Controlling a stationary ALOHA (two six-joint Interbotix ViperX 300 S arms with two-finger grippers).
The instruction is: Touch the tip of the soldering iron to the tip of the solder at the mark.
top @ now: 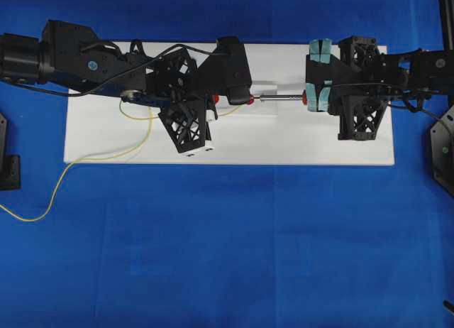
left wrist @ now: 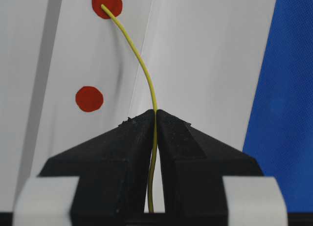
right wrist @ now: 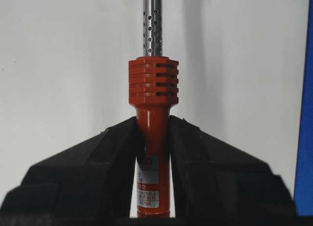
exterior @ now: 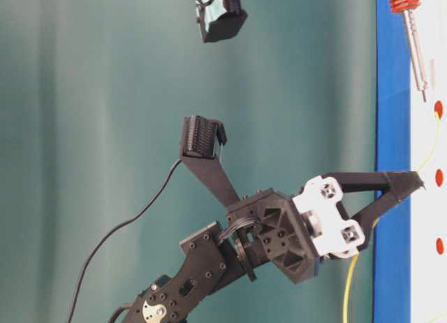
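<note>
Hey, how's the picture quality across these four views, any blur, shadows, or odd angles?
Overhead view: even light, sharp, soft shadows under both arms on the white board. Table-level view: turned sideways, the soldering iron slightly soft. Left wrist view: the solder crisp, a grey shadow band across the board. Right wrist view: the iron's handle sharp, glare on its metal shaft.

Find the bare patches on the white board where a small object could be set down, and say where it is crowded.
The white board is bare along its near edge, between the left gripper and the right gripper; its near-left corner is crossed only by the solder. The far strip is crowded: both arms, the soldering iron and red marks.
</note>
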